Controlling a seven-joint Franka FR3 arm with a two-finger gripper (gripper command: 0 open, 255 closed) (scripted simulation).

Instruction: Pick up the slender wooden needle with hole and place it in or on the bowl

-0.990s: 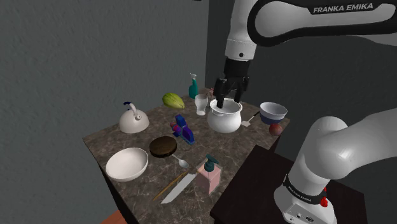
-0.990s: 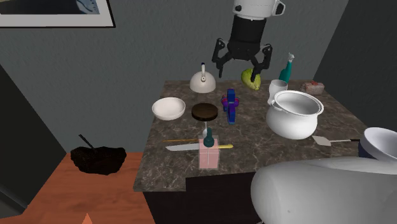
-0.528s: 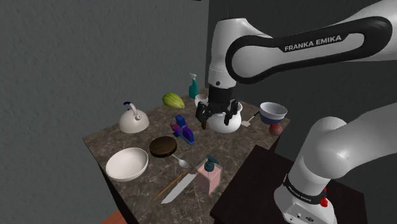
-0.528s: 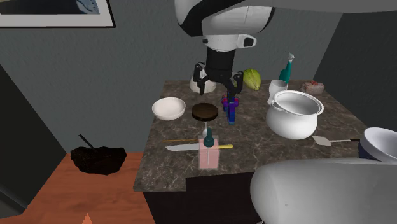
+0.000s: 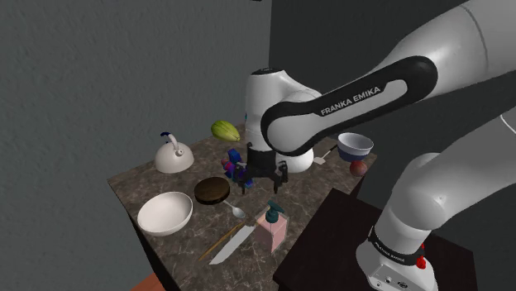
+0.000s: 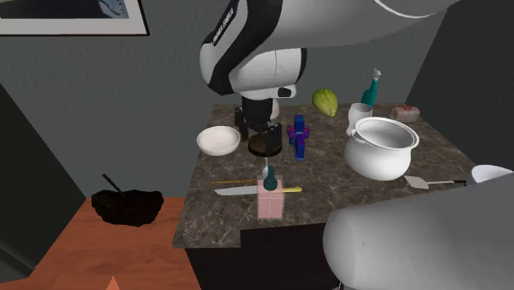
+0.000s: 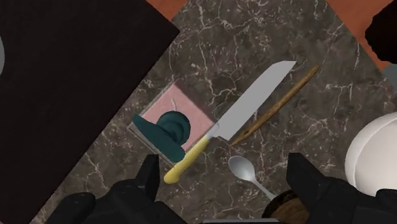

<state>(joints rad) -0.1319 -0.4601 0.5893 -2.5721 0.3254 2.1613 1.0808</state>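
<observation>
White capitals on the arm's dark forearm band read "FRANKA EMIKA" (image 5: pixel 351 93); lettering on the arm in the second exterior view could not be read. The gripper (image 7: pixel 226 173) hung with its fingers (image 7: pixel 149 177) spread wide apart and nothing between them, looking down on a pink soap dispenser (image 7: pixel 184 105) with a teal pump. A knife (image 7: pixel 254 105) lay just beside the dispenser, and the wooden needle (image 7: pixel 280 102) lay flat along the blade's far side from the dispenser. The white bowl (image 5: pixel 165 212) stood farther from the dispenser, beyond the needle. The table top (image 5: pixel 140 186) was dark brown stone with pale veins. Grey walls enclosed the room, a framed picture (image 6: pixel 74 16) hung on one, and the floor (image 6: pixel 123 255) beside the table was orange-brown.
</observation>
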